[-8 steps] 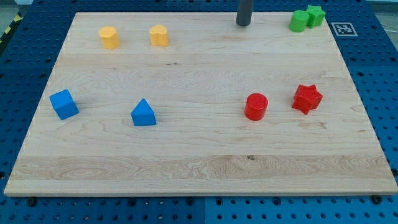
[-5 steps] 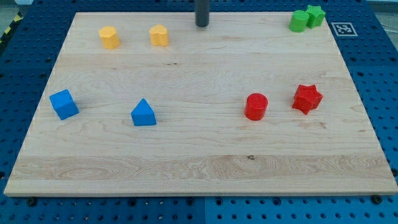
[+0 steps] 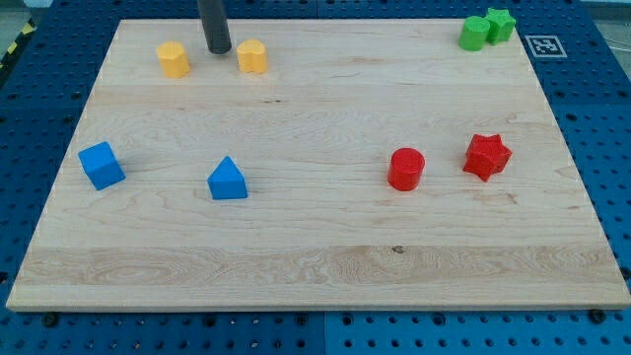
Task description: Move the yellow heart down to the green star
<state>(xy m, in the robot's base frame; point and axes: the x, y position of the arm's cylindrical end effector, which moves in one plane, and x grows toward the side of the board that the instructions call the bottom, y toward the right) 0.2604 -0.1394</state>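
I see two yellow blocks point(image 3: 174, 59) point(image 3: 252, 56), two green point(image 3: 472, 34) point(image 3: 500, 24), two red point(image 3: 405, 169) point(image 3: 486, 156), two blue point(image 3: 102, 165) point(image 3: 228, 179), a pale wood-grain tabletop point(image 3: 315, 247), and my dark tip point(image 3: 218, 49).

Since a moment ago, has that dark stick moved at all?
Yes. My tip slid toward the view's left along the board's top edge and now sits between the two yellow blocks, which stayed put.
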